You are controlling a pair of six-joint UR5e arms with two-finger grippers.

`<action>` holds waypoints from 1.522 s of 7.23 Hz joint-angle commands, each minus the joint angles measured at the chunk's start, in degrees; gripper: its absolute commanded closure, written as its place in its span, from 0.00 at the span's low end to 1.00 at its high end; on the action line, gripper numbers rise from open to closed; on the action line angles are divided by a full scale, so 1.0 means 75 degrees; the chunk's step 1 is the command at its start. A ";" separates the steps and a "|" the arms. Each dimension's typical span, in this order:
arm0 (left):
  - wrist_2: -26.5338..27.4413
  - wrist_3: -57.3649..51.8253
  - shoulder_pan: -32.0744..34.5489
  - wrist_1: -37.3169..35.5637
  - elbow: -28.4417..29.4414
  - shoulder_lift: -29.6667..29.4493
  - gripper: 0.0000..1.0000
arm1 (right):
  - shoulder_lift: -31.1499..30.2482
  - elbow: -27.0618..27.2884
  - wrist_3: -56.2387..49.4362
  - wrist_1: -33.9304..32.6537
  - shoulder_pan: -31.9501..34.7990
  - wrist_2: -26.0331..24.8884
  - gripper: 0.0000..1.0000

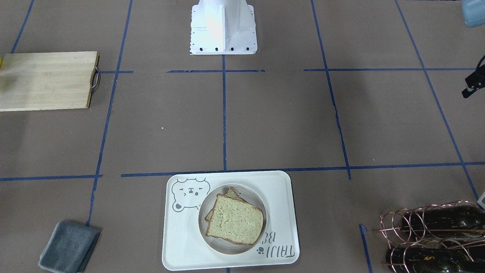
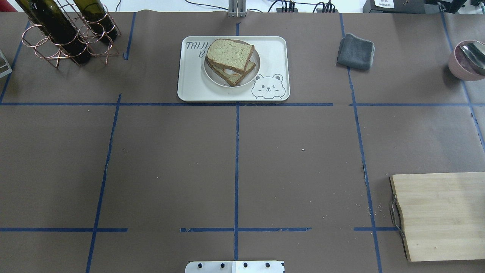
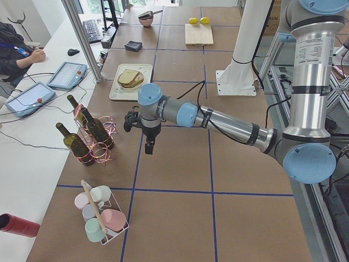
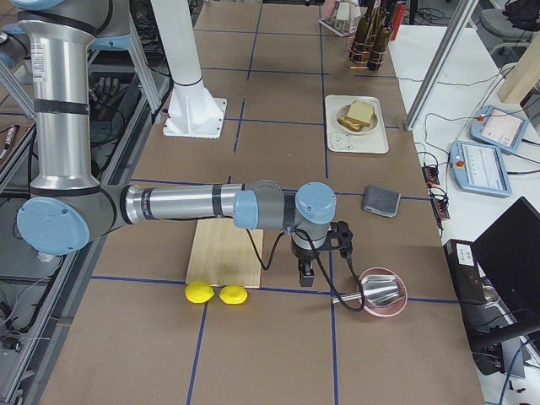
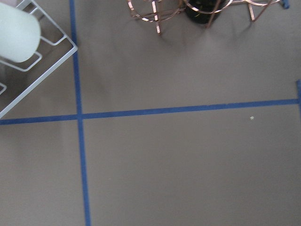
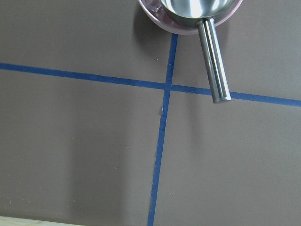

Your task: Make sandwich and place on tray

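The sandwich, two tan bread slices with dark crusts stacked askew, lies on a small round white plate on the cream bear tray at the table's far middle. It also shows in the front view, where the tray is near the bottom. Only a pale sliver of the egg shows between the slices. My left gripper hangs over bare table near the bottle rack, far from the tray. My right gripper hangs beside the pink bowl. Both are open.
A copper rack with wine bottles stands far left. A grey cloth lies right of the tray. A pink bowl with a metal ladle is far right. A wooden cutting board lies near right, two lemons beside it.
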State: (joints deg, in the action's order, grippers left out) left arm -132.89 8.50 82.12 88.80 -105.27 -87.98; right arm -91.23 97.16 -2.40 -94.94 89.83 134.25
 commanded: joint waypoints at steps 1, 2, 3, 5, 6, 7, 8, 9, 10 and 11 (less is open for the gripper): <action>-0.0071 -0.0886 0.0533 0.0170 0.1164 0.0117 0.00 | 0.0035 -0.0052 0.0120 -0.0009 0.0116 0.0215 0.00; -0.0256 -0.0887 0.0604 0.0195 0.1273 0.0129 0.00 | 0.0023 -0.0133 0.0120 -0.0021 0.0186 0.0344 0.00; -0.0641 -0.0887 0.0791 0.0184 0.1390 0.0175 0.00 | 0.0034 -0.0239 0.0120 -0.0021 0.0199 0.0357 0.00; -0.0774 -0.0875 0.1247 0.0125 0.1321 0.0164 0.00 | 0.0035 -0.0310 0.0167 -0.0021 0.0268 0.0369 0.00; -0.0762 -0.0864 0.1412 0.0113 0.1310 0.0152 0.00 | 0.0035 -0.0322 0.0237 -0.0021 0.0292 0.0404 0.00; -0.0751 -0.0864 0.1437 0.0113 0.1321 0.0152 0.00 | 0.0023 -0.0310 0.0249 -0.0033 0.0293 0.0404 0.00; -0.0750 -0.0852 0.1414 0.0113 0.1321 0.0152 0.00 | 0.0023 -0.0298 0.0261 -0.0021 0.0374 0.0416 0.00; -0.0739 -0.0829 0.1414 0.0113 0.1321 0.0129 0.00 | 0.0011 -0.0263 0.0261 -0.0009 0.0444 0.0416 0.00; -0.0727 -0.0828 0.1437 0.0113 0.1298 0.0117 0.00 | -0.0012 -0.0275 0.0261 -0.0021 0.0445 0.0416 0.00; -0.0704 -0.0805 0.1437 0.0113 0.1274 0.0094 0.00 | -0.0151 -0.0217 0.0261 -0.0009 0.0445 0.0416 0.00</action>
State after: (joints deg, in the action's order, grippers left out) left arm -138.35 2.30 92.84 89.65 -95.52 -87.09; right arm -91.47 95.19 -0.45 -95.06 93.07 137.37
